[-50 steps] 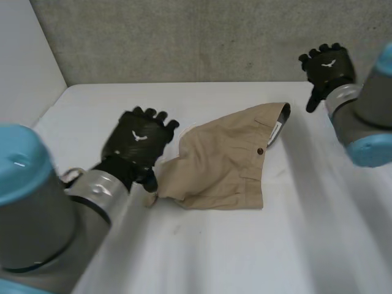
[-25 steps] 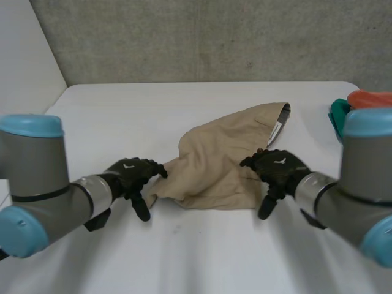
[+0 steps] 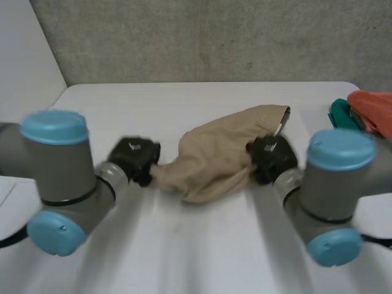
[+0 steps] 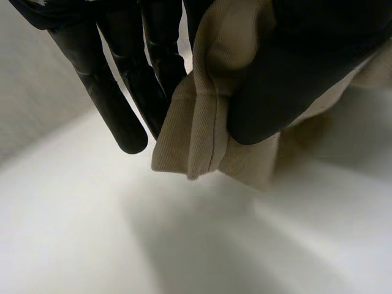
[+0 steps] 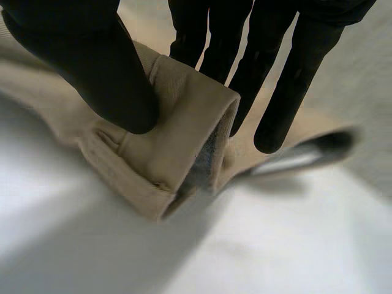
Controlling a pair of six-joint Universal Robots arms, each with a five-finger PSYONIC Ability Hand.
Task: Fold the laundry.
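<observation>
Tan shorts (image 3: 217, 156) lie bunched in the middle of the white table (image 3: 184, 245). My left hand (image 3: 136, 158) pinches the shorts' near left corner; in the left wrist view the thumb (image 4: 294, 73) presses a hemmed edge of the shorts (image 4: 202, 122) against the fingers (image 4: 116, 104). My right hand (image 3: 272, 158) grips the near right corner; in the right wrist view its thumb (image 5: 98, 67) clamps a folded hem of the shorts (image 5: 177, 135) against the fingers (image 5: 288, 79). Between the two hands the cloth sags.
At the table's right edge lie an orange cloth (image 3: 372, 109) and a green cloth (image 3: 340, 114). A grey wall runs behind the table. The table's near part is bare white surface.
Both hands have come down onto the shorts' near corners and shut on them. The cloth, already rumpled before, is now pulled and bunched between them.
</observation>
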